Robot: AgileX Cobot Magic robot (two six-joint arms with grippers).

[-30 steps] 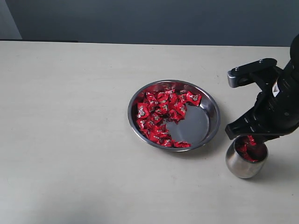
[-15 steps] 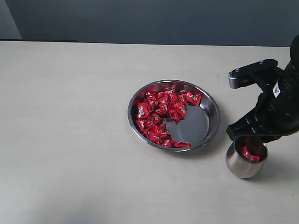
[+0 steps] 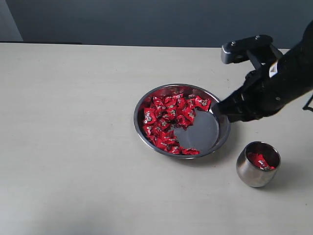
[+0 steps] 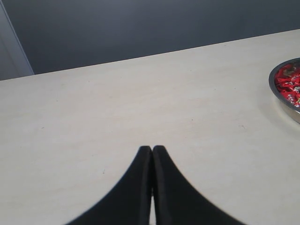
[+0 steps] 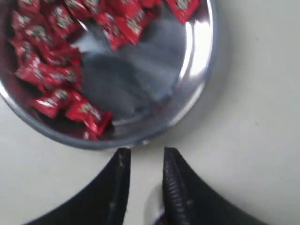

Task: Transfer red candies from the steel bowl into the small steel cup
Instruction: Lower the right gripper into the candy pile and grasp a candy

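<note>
Nearest us, the small steel cup (image 3: 258, 171) on the tabletop (image 3: 73, 147) holds a few red candies (image 3: 260, 161). Beyond it, the steel bowl (image 3: 208, 132) holds most. Our right jaws hover parted and empty at its rim; our left jaws are pressed together, well apart.

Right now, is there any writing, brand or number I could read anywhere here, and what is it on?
No text here can be read.
Candies: each wrapper bears a small silvery mark, too small and blurred to read.
White sticker on the right arm: too small to read.
Bowl, cup, table: no writing shows.
</note>
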